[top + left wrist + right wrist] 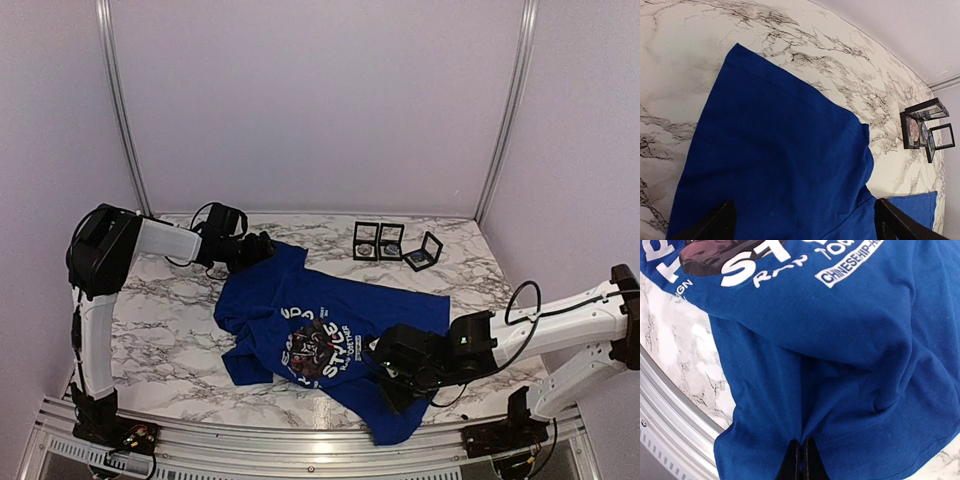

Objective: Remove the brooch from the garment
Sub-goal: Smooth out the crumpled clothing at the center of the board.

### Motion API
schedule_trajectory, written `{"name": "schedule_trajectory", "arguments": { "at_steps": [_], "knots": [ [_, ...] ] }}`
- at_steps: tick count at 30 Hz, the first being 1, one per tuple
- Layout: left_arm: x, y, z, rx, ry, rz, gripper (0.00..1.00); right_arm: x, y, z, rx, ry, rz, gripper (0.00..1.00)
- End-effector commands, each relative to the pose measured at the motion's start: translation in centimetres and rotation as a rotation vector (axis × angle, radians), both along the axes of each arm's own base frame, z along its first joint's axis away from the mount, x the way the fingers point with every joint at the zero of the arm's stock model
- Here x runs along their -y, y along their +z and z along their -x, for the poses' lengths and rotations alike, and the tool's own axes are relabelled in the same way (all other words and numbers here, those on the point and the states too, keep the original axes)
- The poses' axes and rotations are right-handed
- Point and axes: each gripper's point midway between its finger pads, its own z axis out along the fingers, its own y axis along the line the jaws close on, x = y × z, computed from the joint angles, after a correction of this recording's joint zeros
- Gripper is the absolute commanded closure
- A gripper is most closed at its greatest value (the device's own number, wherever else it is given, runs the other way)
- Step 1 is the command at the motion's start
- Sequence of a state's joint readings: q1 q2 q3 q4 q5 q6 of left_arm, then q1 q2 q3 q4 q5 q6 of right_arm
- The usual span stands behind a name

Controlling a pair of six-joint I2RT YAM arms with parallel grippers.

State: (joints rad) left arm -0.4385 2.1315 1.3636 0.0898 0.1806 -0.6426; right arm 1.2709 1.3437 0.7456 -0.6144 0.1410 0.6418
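The garment [330, 330], a royal-blue T-shirt with white lettering and a panda print [312, 345], lies crumpled on the marble table [160, 310]. No brooch shows in any view. My right gripper [383, 375] is at the shirt's lower right; in the right wrist view this gripper [802, 452] is shut on a pinched fold of the blue fabric [850, 365], just below the lettering [850, 262]. My left gripper [262, 250] hovers over the shirt's far left corner. Seen from the left wrist, this gripper [805, 225] stands open wide over plain blue cloth [770, 150].
Three small black-framed display boxes [391, 241] stand at the back of the table, also seen as the boxes [925, 130] in the left wrist view. A metal rail [300, 440] runs along the near edge, close to the shirt's hem. White walls enclose the table.
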Motion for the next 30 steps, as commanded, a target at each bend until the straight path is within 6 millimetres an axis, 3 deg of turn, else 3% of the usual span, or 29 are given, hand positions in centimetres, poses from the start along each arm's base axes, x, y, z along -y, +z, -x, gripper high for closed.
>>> {"name": "schedule_trajectory", "arguments": {
  "at_steps": [1,11,19,25,30],
  "knots": [
    [-0.8,-3.1,-0.6,-0.094,-0.001,-0.042,0.01,0.7,-0.2,0.9,-0.023,0.046,0.02,1.0],
    [-1.1,-4.6,-5.4,-0.114,0.026,-0.051,0.01,0.2,0.4,0.3,-0.045,0.055,-0.045,1.0],
    [0.7,-6.6,-10.2,-0.111,0.006,-0.032,0.01,-0.9,1.1,-1.2,-0.041,0.041,-0.115,0.94],
    [2.0,-3.8,-13.6,-0.019,0.0,0.049,0.01,-1.3,1.4,-1.6,-0.034,0.031,-0.133,0.81],
    [2.9,3.1,-15.1,0.118,-0.039,0.118,0.01,-2.0,2.7,-2.0,-0.019,0.042,-0.151,0.59]
  ]
}}
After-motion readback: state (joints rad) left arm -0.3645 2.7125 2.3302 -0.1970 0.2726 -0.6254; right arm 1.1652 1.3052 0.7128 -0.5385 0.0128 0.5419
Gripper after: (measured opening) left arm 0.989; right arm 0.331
